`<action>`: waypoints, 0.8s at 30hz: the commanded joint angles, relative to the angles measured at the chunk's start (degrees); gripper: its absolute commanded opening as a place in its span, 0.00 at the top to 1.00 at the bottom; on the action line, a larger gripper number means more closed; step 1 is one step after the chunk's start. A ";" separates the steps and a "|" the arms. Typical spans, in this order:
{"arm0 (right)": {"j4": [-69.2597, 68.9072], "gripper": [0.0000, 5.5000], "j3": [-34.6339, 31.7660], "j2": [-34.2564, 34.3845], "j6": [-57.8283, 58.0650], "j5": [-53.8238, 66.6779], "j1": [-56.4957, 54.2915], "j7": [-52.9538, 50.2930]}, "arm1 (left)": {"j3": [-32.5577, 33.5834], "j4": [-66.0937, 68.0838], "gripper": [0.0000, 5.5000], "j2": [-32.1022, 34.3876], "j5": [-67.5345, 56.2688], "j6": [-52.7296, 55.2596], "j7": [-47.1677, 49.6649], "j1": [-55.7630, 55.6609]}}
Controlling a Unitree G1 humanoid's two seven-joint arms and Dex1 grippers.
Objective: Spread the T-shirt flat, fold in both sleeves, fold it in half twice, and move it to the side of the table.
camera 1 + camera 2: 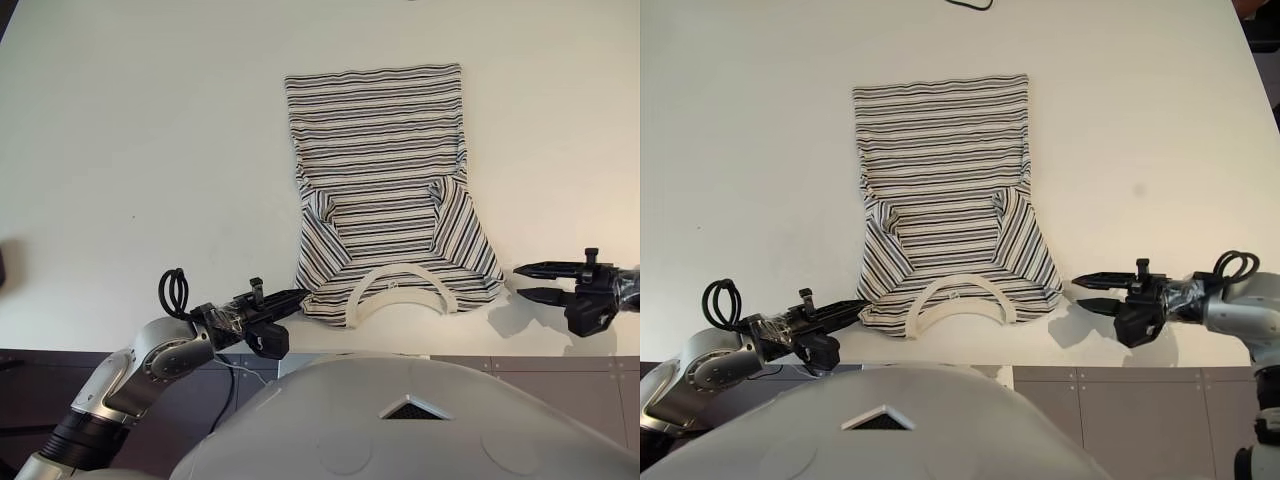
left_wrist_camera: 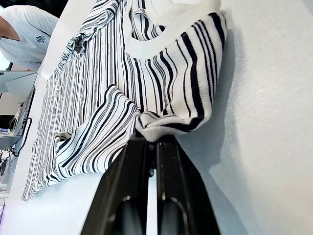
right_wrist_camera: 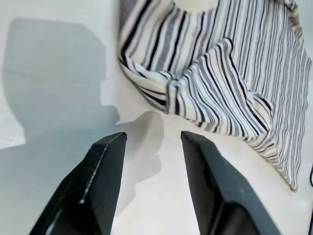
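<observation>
Centre of frame: T-shirt (image 1: pixel 385 190) lay sleeves-in on the table (image 1: pixel 150 150), collar at frame bottom. Your left gripper (image 1: pixel 302 295) was pinched onto its lower-left corner. The right gripper (image 1: pixel 520 281) sat spread and empty just beside the other corner, likely staged for the half-fold.

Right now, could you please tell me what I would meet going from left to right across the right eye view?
The black left pincer → black-and-white striped cotton T-shirt → black right pincer.
</observation>
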 commanded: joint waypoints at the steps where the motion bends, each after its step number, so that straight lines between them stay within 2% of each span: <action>1: -0.05 0.63 1.52 1.14 -2.12 -4.14 -0.95 -5.09 | -2.41 3.66 0.98 0.26 4.43 4.05 -2.47 2.74; 10: -2.91 0.63 3.65 0.83 2.23 -5.09 -1.30 -13.54 | -2.30 3.16 0.98 0.24 4.23 4.05 -2.26 3.36; 16: -1.45 0.63 4.99 2.35 0.34 -14.33 -2.65 -17.59 | -3.21 3.31 0.98 0.05 4.39 3.83 -3.10 0.89; 24: -0.68 0.63 9.93 1.78 4.62 -16.96 -2.82 -20.80 | -2.88 4.37 0.98 0.63 4.21 2.48 -2.90 -0.15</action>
